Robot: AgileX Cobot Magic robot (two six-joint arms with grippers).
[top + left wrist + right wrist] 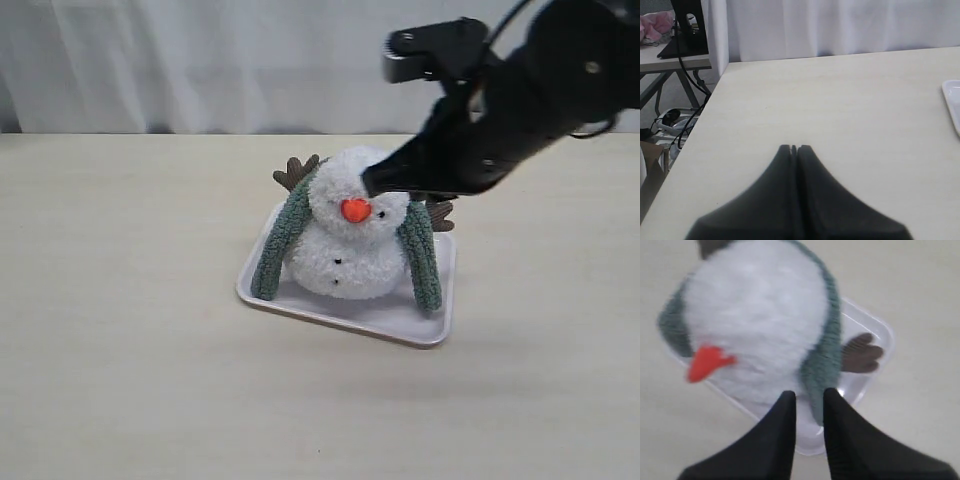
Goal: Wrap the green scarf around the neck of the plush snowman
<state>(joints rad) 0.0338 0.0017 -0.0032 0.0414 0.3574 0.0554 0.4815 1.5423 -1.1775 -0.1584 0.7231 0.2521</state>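
Observation:
The plush snowman [345, 245] stands upright in a white tray [400, 322], orange nose facing the camera. The green scarf [280, 240] is draped behind its head, one end hanging down each side of the body to the tray; the neck's front is bare white fluff. My right gripper [372, 183] hovers at the right side of the snowman's head. In the right wrist view its fingertips [809, 395] stand a little apart, open, above the scarf's hanging end [822, 365] and the snowman [760, 315], holding nothing. My left gripper [794, 148] is shut and empty over bare table.
The tray's corner [952, 102] shows at the edge of the left wrist view, well away from the left gripper. Brown twig arms [296, 172] stick out behind the snowman on both sides. A white curtain hangs behind the table, whose left edge drops off to cables on the floor.

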